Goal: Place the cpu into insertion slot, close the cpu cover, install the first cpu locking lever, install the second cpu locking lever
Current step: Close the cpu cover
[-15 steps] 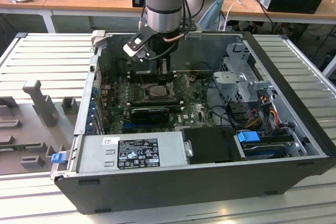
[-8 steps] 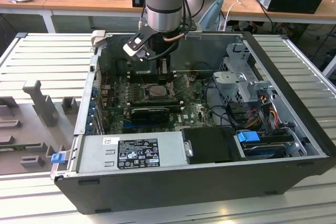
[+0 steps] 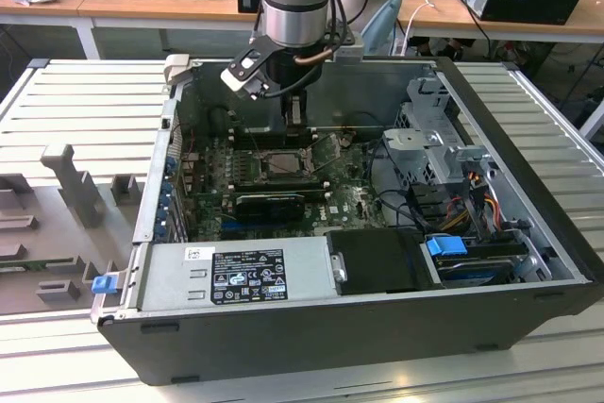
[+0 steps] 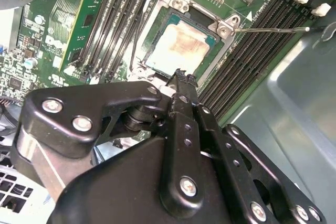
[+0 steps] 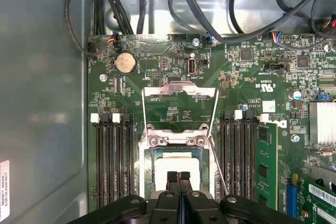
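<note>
Cpu (image 4: 181, 45) flat, square, beige-silver, in insertion slot (image 4: 157, 22).

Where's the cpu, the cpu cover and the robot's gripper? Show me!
cpu (image 4: 180, 50): second wrist view, middle of its pale top.
cpu cover (image 5: 178, 89): first wrist view, the open frame's metal bar farthest from its hinge.
gripper (image 5: 178, 176): first wrist view, between its shut fingertips.

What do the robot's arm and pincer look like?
The arm is a thick round silver-grey tube, black lower down. Its pincer is black, built from jointed bars dotted with shiny silver screws. A small black-and-white box sits by the wrist.
</note>
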You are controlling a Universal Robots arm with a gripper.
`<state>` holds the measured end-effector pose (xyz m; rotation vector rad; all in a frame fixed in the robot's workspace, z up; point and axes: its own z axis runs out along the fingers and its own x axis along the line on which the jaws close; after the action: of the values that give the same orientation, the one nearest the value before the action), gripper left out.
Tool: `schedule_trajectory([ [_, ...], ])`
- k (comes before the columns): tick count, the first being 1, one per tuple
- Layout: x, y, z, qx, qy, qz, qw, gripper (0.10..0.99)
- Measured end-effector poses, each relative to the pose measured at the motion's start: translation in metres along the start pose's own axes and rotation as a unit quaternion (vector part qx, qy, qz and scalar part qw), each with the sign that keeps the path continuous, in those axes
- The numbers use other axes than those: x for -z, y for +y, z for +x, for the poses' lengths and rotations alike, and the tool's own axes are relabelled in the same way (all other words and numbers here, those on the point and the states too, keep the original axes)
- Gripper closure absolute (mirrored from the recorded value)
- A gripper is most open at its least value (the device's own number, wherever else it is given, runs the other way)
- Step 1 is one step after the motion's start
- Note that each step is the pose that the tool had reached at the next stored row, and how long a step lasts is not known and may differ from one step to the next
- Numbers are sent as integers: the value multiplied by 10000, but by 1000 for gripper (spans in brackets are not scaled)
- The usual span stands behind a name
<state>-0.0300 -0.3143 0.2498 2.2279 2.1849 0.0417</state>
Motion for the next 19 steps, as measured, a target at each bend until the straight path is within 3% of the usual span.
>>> schedule_trajectory([
  [19,51,2,19,3,-78,-1,10000,980],
])
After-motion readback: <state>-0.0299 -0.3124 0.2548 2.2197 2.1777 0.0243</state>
